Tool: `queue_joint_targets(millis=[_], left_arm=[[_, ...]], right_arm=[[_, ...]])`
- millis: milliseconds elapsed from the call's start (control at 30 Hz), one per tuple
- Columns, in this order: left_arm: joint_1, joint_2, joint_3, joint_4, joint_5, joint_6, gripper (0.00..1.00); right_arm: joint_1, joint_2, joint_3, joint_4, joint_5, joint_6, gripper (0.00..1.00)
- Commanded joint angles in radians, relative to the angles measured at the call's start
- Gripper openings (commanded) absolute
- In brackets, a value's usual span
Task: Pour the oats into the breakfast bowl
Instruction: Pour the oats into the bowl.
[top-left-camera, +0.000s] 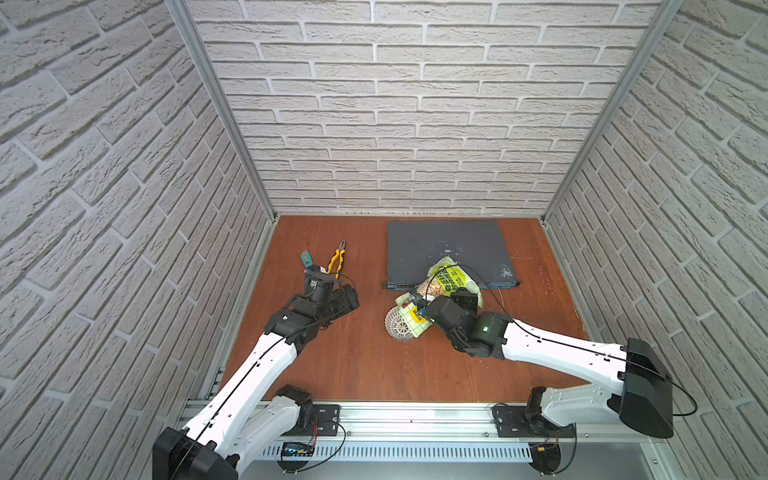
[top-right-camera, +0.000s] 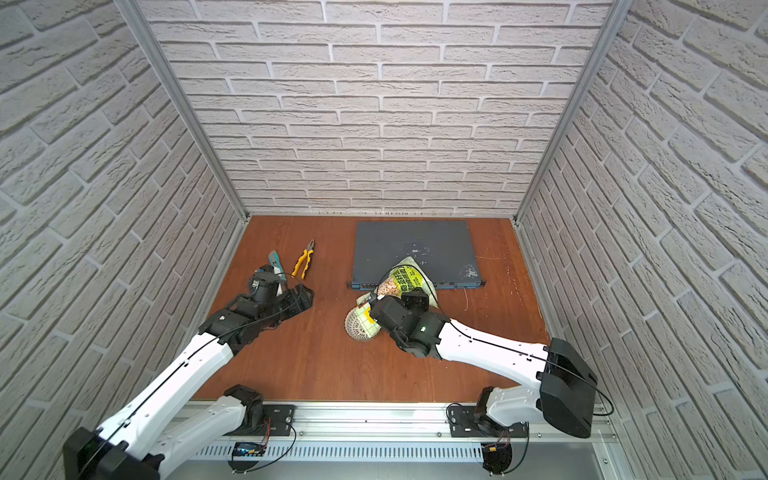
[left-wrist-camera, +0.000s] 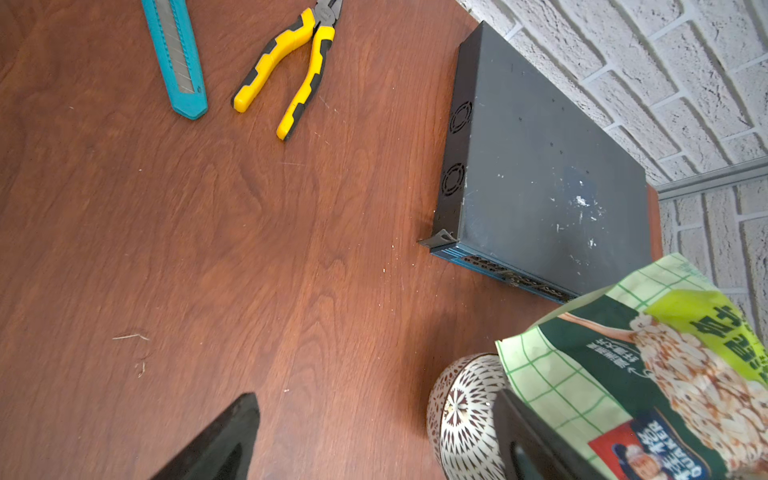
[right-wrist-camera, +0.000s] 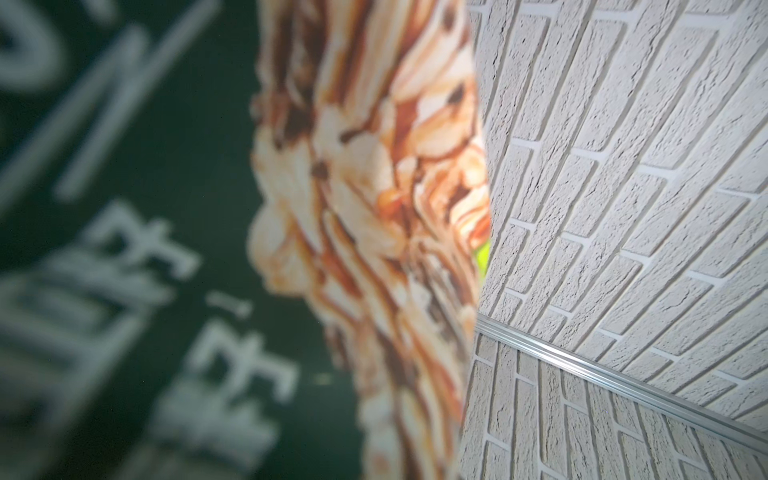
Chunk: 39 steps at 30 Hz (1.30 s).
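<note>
My right pincer (top-left-camera: 417, 308) clamps oat pouch (top-left-camera: 451, 279), low end tipped over breakfast bowl (top-left-camera: 400, 326) mid-bench, before network switch (top-left-camera: 444, 249) at far edge. Likely so flakes drop inside. Loose oats not visible. My left pincer (left-wrist-camera: 376, 409) spread wide, empty, clear of pour.

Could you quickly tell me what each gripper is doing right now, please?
Left gripper: open, holding nothing.
Right gripper: closed on the oat pouch.

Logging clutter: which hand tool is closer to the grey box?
The yellow-handled pliers; the teal utility knife lies on their far side from the grey box.
</note>
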Motion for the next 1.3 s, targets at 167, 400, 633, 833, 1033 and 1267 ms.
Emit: queue_joint_targets(millis=[167,400,633,833,1033,1267], left_arm=[[0.006,0.002,-0.013,0.006,-0.003,-0.005,0.90],[0.007,0.003,-0.013,0.004,-0.004,-0.008,0.91],[0.006,0.000,-0.013,0.000,-0.005,-0.014,0.91],[0.006,0.001,-0.011,-0.002,-0.006,-0.015,0.91],[0.006,0.004,-0.009,-0.003,-0.006,-0.017,0.91],[0.007,0.006,-0.009,-0.003,-0.006,-0.017,0.91]], right_arm=[[0.010,-0.076,-0.023,0.219,0.134,-0.031,0.04],[0.010,-0.103,-0.081,0.313,0.124,-0.091,0.03],[0.016,-0.105,-0.113,0.408,0.131,-0.162,0.03],[0.016,-0.099,-0.124,0.453,0.140,-0.199,0.04],[0.017,-0.096,-0.133,0.496,0.150,-0.242,0.04],[0.019,-0.088,-0.130,0.521,0.158,-0.282,0.04]])
